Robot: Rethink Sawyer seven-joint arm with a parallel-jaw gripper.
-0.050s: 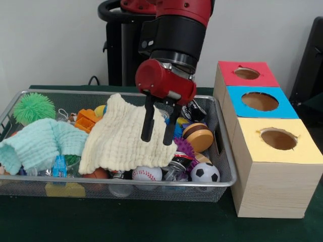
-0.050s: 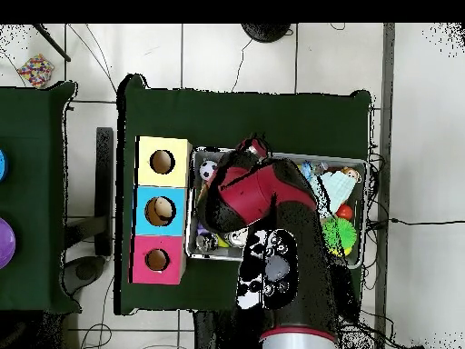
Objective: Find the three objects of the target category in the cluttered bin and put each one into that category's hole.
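Gripper (image 1: 159,135) hangs over the middle of the wire bin (image 1: 225,151), its two black fingers (image 1: 147,128) apart and empty, their tips well above the cream cloth (image 1: 123,136). Which category is wanted cannot be told from the scene, so the targets stay a guess. Balls seem a fair candidate: a baseball (image 1: 147,174) and a small soccer ball (image 1: 205,173) sit against the bin's near wall, towards its right-hand end, the baseball partly tucked under the cloth's edge. A mint cloth (image 1: 38,143) and a green spiky ball (image 1: 34,107) lie at the left end, and a brown and yellow yo-yo (image 1: 199,137) sits right of the fingers.

Three boxes stand along the bin's right side on the green worktop (image 1: 151,222): the red box (image 1: 246,74) farthest, the blue box (image 1: 258,102) in the middle, the yellow box (image 1: 277,141) nearest.

Risks from here: closing now would likely pinch only air. Cloth also hides whatever lies beneath, so a blind descent could jam a finger against hard toys or the wire wall.
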